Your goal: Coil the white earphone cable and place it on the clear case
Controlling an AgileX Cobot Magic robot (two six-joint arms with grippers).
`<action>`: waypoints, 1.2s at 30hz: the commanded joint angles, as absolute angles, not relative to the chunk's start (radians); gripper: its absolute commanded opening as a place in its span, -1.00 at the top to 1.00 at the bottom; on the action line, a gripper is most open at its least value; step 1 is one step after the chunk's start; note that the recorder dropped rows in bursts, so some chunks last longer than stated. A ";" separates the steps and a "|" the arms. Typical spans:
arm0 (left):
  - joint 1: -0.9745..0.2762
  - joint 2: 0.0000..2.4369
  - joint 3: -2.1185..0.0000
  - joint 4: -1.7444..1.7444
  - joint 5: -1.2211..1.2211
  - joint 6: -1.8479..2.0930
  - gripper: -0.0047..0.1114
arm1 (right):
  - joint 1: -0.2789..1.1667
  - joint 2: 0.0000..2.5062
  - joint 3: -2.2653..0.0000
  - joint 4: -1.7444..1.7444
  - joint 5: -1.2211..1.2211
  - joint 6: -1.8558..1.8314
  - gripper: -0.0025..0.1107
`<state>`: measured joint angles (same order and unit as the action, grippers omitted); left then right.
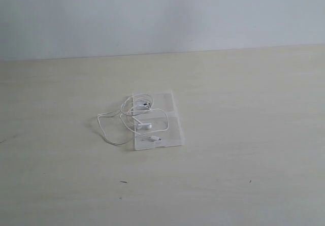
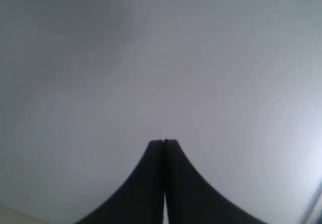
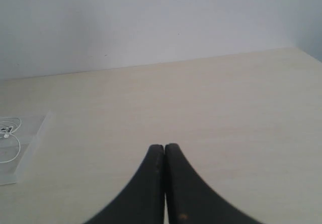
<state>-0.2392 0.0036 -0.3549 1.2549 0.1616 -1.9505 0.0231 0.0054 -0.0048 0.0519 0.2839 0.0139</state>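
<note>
Left pincer [image 2: 164,142] closed and empty, right pincer [image 3: 164,146] likewise, white earphone cable [image 1: 143,126] loose over clear case [image 1: 170,102]

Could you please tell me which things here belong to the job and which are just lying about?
For the job: white earphone cable, loosely tangled; clear case, partly under it.
Just there: table; wall; dark speck on the table.
</note>
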 commanded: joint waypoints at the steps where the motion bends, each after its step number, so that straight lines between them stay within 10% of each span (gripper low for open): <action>1: -0.242 0.000 -0.346 1.102 0.379 -1.094 0.92 | 0.024 0.000 0.000 0.046 0.282 0.007 0.96; 9: -0.242 0.000 -0.332 0.431 0.612 0.046 0.92 | 0.024 0.000 0.000 0.046 0.282 0.007 0.96; 20: -0.230 0.000 -0.215 0.333 0.536 -0.035 0.92 | 0.024 0.000 0.000 0.046 0.282 0.007 0.96; 36: 0.219 0.000 0.000 0.031 0.317 -0.225 0.92 | 0.024 0.000 0.000 0.046 0.282 0.007 0.96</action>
<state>0.2116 0.0054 -0.0023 0.0497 0.2935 -0.2171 0.0231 0.0054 -0.0048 0.0519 0.2839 0.0139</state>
